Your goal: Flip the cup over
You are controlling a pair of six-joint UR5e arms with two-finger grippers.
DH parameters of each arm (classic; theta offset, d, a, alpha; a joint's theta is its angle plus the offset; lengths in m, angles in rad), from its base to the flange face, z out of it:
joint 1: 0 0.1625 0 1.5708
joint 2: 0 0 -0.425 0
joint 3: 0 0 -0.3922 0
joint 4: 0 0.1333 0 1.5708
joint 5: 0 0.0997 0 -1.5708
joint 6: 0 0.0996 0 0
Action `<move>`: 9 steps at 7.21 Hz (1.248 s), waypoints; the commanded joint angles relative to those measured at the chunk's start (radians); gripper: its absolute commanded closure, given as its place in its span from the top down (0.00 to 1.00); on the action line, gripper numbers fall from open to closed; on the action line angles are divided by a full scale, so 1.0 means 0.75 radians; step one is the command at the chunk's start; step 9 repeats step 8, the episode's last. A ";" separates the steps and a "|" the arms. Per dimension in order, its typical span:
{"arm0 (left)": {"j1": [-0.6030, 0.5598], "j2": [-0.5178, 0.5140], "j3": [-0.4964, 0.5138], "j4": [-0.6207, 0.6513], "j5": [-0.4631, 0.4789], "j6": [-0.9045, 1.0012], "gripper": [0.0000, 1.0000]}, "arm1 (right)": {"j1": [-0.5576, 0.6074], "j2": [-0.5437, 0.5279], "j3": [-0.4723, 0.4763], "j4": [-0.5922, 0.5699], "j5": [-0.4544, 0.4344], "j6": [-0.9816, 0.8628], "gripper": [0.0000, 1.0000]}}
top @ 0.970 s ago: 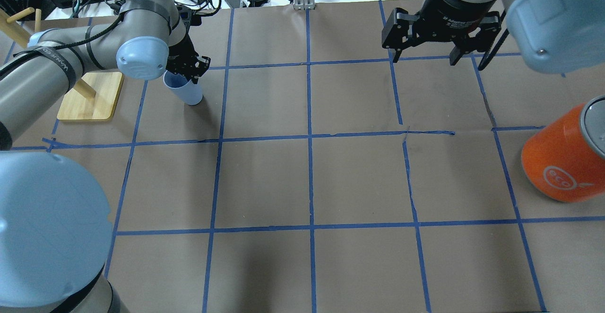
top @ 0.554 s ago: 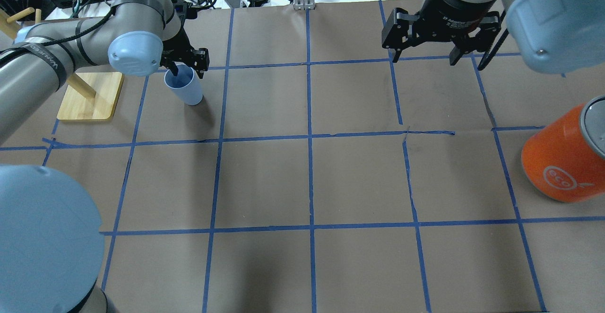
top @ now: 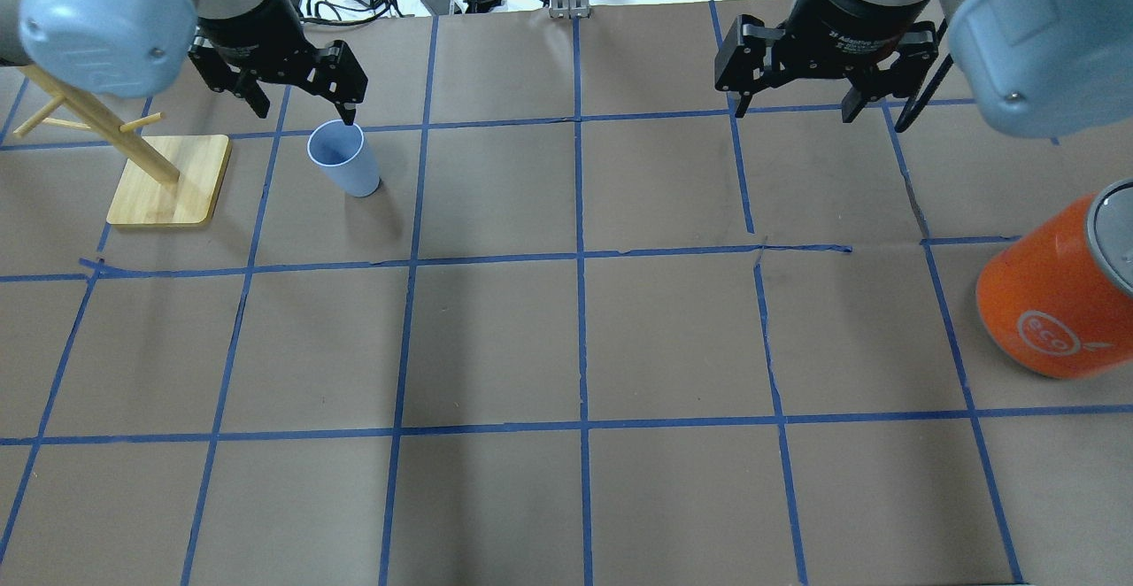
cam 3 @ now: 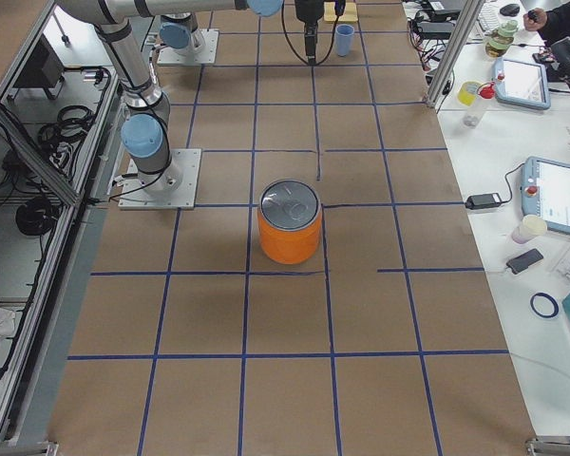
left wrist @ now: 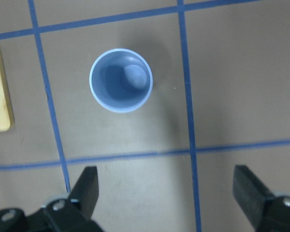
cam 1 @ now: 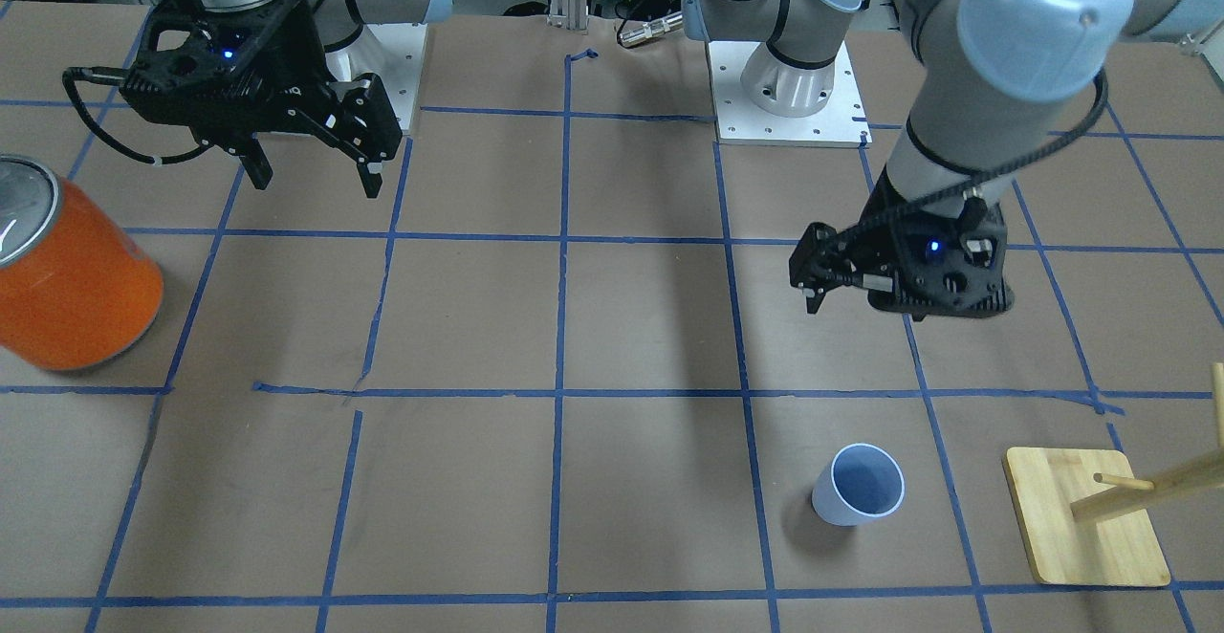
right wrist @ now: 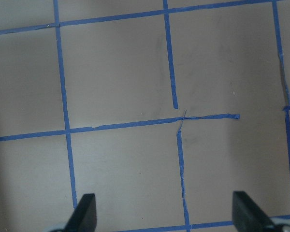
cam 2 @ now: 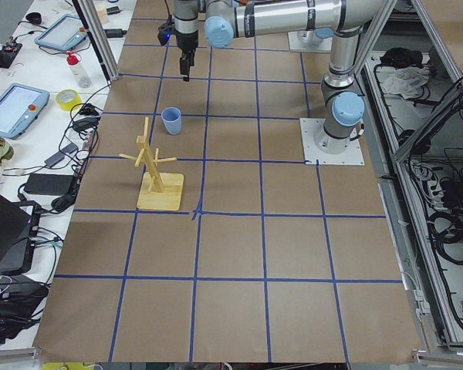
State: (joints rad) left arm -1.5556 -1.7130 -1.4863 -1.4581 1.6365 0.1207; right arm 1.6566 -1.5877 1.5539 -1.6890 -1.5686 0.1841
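1. Lavender-blue cup (left wrist: 121, 79) stands upright, mouth up, on the brown worktop (top: 496, 338), below and just ahead of the left fingers (left wrist: 87, 191).
2. Left fingers: spread wide, holding nothing, hanging above the cup and clear of it.
3. Right fingers (top: 740, 97): spread wide, empty, well apart from the cup; an orange can (top: 1053, 303) stands off to their side.

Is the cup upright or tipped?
Upright, mouth up: the left wrist view looks straight down into the cup, round rim and blue bottom showing.

brown paper table (top: 673, 338) — blue tape grid (top: 580, 257)
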 commanded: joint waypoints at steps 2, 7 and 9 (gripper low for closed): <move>-0.026 0.198 -0.065 -0.118 -0.022 -0.016 1.00 | 0.000 0.000 0.000 -0.002 0.001 0.000 1.00; -0.026 0.216 -0.070 -0.054 -0.053 -0.016 1.00 | 0.000 0.000 0.000 -0.002 0.001 0.002 1.00; -0.026 0.222 -0.076 -0.056 -0.049 -0.016 1.00 | 0.000 0.000 0.000 -0.002 0.001 0.002 1.00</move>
